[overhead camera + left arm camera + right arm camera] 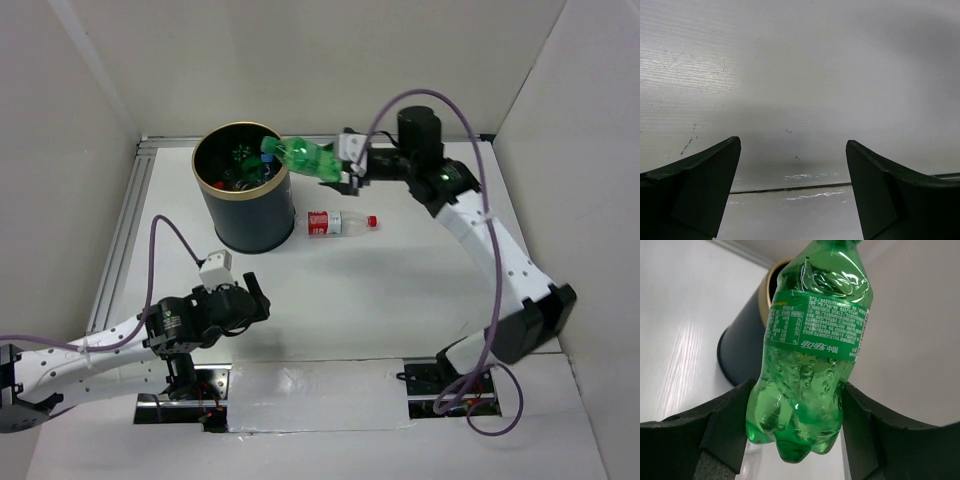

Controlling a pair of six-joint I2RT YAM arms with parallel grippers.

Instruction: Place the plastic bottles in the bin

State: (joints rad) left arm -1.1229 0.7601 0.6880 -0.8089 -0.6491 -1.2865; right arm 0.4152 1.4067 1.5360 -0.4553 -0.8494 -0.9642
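Here, right gripper: was clamped on the green bottle, whose capped end hung over the bin.
Inside bin: other bottles lay there.
Red-labelled bottle: lay on the table, just beside the bin.
Left gripper: fingers were apart, holding nothing.

Green bottle: translucent green, darker green label band, white print. Bin, far-left corner of counter: dark navy, thin gold rim. Clear bottle: red label, red cap. Counter: plain white.

Glossy clear-green plastic bottle, matt dark bin with gold rim, smooth white table
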